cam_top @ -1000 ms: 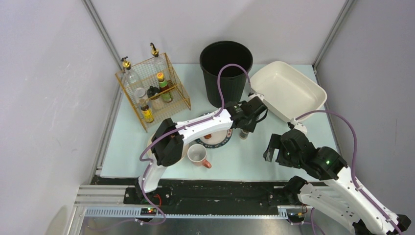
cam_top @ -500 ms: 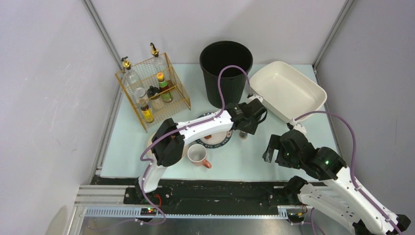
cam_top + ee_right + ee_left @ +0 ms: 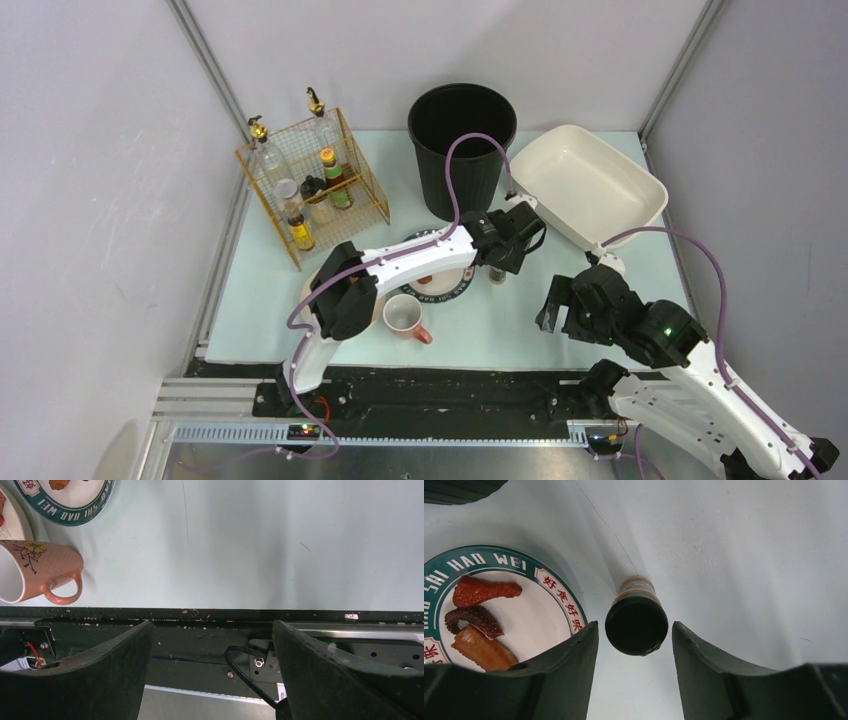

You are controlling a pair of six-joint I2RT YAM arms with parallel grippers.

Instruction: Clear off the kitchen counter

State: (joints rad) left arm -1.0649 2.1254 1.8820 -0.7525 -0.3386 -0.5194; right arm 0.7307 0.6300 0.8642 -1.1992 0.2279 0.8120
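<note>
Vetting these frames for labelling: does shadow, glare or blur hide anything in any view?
Top external: even light, no glare; only the inside of the black bin is lost in darkness. Left wrist: the bottle is sharp, its soft shadow streaking across the kitchen counter; plate lettering legible. Right wrist: mug crisp, the near fingers dark.

Right of the black-capped bottle (image 3: 636, 625) the kitchen counter (image 3: 749, 555) lies open; a plate (image 3: 536, 625) sits just left of it, and a bin (image 3: 460, 175) stands behind and to its left.

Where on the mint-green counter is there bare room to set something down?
Bare counter: the near-left corner between gold wire rack and black front rail; the front strip between pink mug and right gripper. Crowded: the centre, where teal-rimmed plate, dark-capped bottle and left arm cluster.
</note>
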